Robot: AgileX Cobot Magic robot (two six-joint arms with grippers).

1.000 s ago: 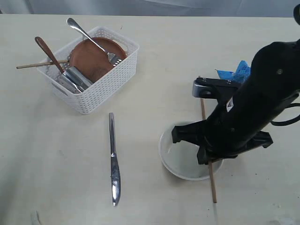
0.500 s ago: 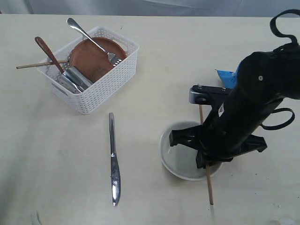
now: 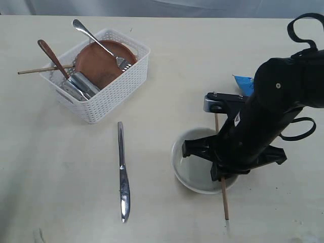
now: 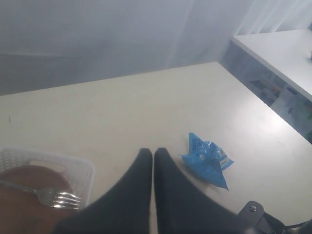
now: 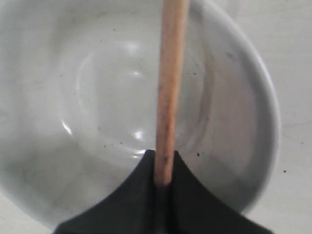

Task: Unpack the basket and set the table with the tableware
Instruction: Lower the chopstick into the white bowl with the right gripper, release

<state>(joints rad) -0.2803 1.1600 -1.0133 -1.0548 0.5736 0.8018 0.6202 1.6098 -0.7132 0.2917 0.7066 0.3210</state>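
Note:
My right gripper [image 5: 165,157] is shut on the middle of a wooden chopstick [image 5: 170,73] and holds it just above the off-white bowl [image 5: 87,107]. In the exterior view that chopstick [image 3: 225,202] crosses the right rim of the bowl [image 3: 176,164] under the black right arm. The white basket [image 3: 109,98] at the back left holds a brown plate [image 3: 98,63], a fork [image 3: 93,38], a wooden spoon [image 3: 50,55], a second chopstick [image 3: 35,70] and a steel cup [image 3: 81,86]. A steel knife [image 3: 122,172] lies on the table [image 3: 202,61]. My left gripper [image 4: 148,152] is shut and empty, high above the table.
A crinkly blue snack packet [image 3: 243,82] lies behind the right arm, and the left wrist view shows the packet [image 4: 208,162] as well. A corner of the basket [image 4: 73,165] with the fork [image 4: 58,197] also shows there. Bare tabletop lies left of the knife and along the front.
My right arm has shifted a little to the left over the bowl, carrying the chopstick with it; the stick's front end swung slightly left. Nothing else moved.

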